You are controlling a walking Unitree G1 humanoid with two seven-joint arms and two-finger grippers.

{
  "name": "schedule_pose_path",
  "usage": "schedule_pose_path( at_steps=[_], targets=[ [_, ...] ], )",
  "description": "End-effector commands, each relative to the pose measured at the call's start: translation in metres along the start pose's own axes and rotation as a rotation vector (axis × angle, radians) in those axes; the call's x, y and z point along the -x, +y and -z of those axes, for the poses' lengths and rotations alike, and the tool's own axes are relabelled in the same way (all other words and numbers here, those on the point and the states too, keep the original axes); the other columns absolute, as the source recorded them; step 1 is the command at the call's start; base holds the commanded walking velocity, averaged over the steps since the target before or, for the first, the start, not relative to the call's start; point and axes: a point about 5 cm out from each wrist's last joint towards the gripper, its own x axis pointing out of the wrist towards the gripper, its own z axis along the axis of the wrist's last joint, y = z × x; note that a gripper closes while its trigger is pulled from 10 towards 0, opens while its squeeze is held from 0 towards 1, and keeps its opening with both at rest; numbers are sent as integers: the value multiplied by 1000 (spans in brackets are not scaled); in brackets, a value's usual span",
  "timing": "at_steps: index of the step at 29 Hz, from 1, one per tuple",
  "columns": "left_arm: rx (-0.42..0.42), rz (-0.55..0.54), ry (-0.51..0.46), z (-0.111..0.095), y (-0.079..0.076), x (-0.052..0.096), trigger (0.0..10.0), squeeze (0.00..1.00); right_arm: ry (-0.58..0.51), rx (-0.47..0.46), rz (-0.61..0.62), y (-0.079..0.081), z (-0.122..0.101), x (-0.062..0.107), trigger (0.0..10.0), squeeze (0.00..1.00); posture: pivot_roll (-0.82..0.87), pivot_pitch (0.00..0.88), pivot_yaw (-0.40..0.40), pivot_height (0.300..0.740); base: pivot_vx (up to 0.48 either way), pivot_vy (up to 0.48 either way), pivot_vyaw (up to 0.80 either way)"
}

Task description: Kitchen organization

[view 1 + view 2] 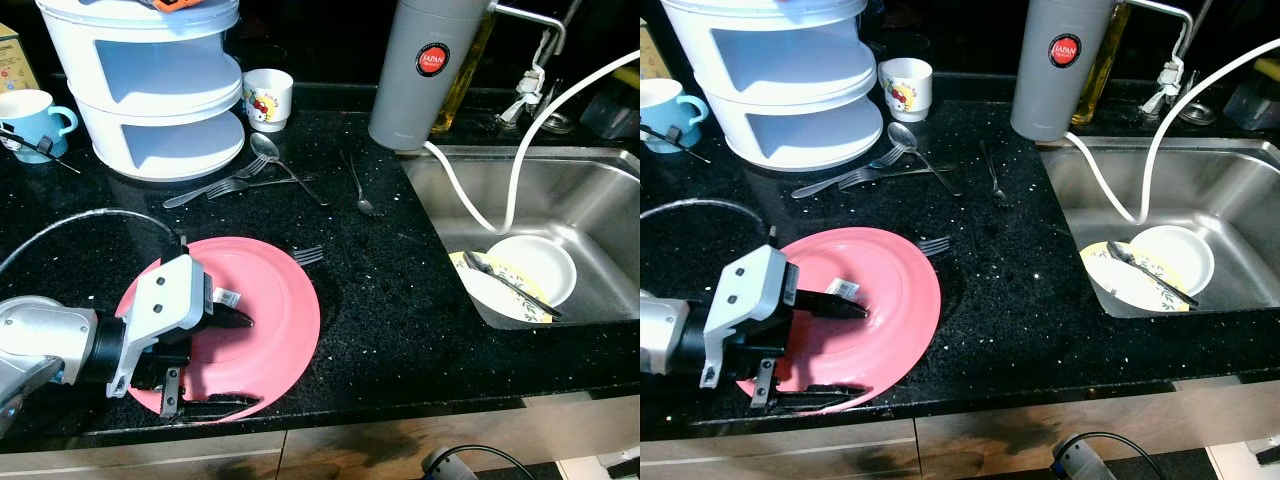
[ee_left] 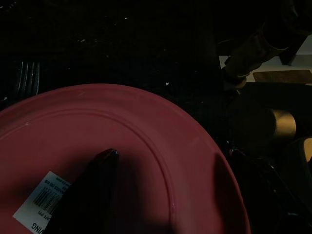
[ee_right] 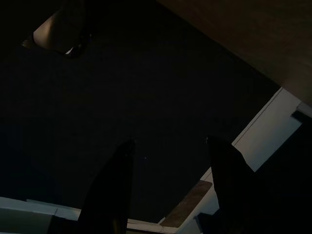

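A round pink plate (image 1: 262,320) with a white barcode sticker (image 1: 226,298) lies flat at the front edge of the black counter (image 1: 400,290); being round, it has no long axis. The left gripper (image 1: 232,360) is open at its near rim, not gripping it. The right gripper (image 3: 170,185) hangs in shadow, fingers apart.

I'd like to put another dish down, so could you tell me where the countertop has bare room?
The widest free patch lies between the pink plate and the sink, in front of the grey canister. It is crowded behind the plate: loose cutlery lies before the white tiered rack.
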Motion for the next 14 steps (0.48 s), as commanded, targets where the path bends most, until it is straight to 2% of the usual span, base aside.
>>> schedule_pose_path(
  at_steps=[1, 14],
  targets=[
    [42, 51, 47, 7, -5, -2, 10000, 0, 9, 3, -2, 2, 2, 0, 10000, 0, -4, 28, -50, 740, 0, 0, 0],
    [38, 123, -25, -4, -14, -3, 10000, 0, 10, 3, -1, 2, 2, 0, 10000, 0, -3, 32, -48, 740, 0, 0, 0]
  ],
)
